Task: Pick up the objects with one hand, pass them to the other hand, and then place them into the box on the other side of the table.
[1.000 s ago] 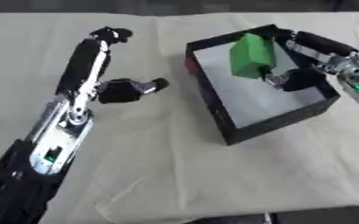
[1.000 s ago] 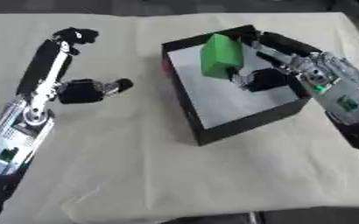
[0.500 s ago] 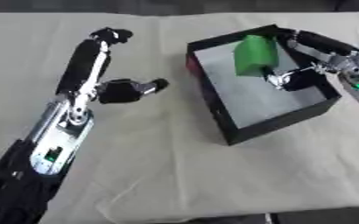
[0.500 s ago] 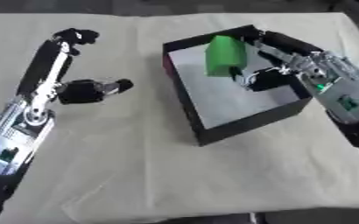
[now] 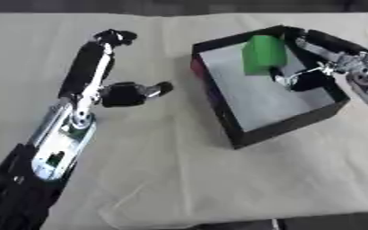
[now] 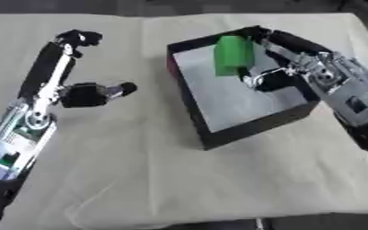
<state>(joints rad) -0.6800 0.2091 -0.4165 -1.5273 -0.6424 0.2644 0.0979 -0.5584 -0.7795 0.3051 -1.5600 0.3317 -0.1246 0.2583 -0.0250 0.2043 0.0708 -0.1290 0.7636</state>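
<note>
A green block (image 5: 262, 54) hangs upright over the far part of the black box (image 5: 284, 128), which has a pale floor. My right hand (image 6: 317, 67) comes in from the right and is shut on the block, fingers over its far side and thumb (image 6: 267, 81) below it. Whether the block touches the box floor I cannot tell. My left hand (image 5: 89, 72) lies out over the cloth left of the box, fingers stretched toward the far edge with tips bent, thumb (image 5: 132, 93) sticking out to the right, holding nothing.
A beige cloth (image 5: 179, 170) covers the table, wrinkled near the front edge. A red patch (image 5: 196, 67) shows on the box's left wall. My left forearm (image 5: 58, 143) runs from the lower left corner.
The green block has shifted slightly toward the far right of the box with my right hand. The left arm has not moved.
</note>
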